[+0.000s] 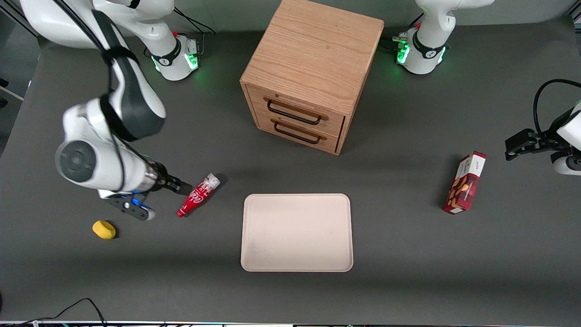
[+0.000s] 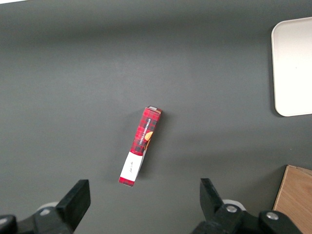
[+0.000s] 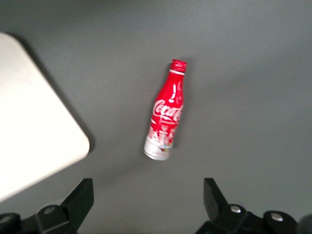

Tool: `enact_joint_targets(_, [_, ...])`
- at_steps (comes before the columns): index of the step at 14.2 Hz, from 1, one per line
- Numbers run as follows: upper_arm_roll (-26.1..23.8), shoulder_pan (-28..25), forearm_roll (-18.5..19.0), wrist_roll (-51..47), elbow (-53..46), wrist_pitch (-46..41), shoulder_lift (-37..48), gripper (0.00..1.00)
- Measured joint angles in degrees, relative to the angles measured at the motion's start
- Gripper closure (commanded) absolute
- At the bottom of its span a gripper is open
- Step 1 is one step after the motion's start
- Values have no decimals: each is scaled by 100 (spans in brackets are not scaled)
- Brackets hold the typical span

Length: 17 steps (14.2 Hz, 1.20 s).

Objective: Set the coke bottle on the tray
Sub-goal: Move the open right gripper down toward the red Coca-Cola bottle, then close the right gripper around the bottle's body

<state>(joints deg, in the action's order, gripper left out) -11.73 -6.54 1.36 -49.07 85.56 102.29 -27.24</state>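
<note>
Nearest to the front camera lies the tray (image 1: 297, 232), flat on the dark bench (image 1: 408, 281) and with nothing on it. A little farther from the camera, toward the working arm's end of the bench, is a small yellow object (image 1: 104, 229), and close to it hangs the pincer (image 1: 179, 185) of the right arm, well above the bench. Its two fingers are spread wide and hold nothing, as the right wrist view shows. The coke bottle (image 1: 198, 195) lies on its side on the bench, just beside the tray but not touching it, with its red cap pointing toward the front camera and its silver base pointing away. In the front view the pincer's tip appears just beside the bottle's body; but it hangs too high to touch it. I judge that the step in hand is the approach for the grasp, so the task is only at its beginning. The next move, I think, calls for lowering the spread fingers on both sides of the slim body and closing carefully, because a lying round bottle may roll away. Farthest stand a wooden drawer cabinet (image 1: 313, 72) and, toward the parked arm's end, a red snack box (image 1: 465, 183).
</note>
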Motion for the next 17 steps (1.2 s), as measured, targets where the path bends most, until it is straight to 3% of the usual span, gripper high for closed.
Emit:
enact_joint_targets(7, [7, -66, 77, -1025, 779, 1448, -426, 0])
enact_joint_targets(13, [70, 11, 373, -1471, 1956, 2993, -341, 0])
enact_joint_targets(17, [98, 40, 606, -1683, 2479, 3507, -291, 0])
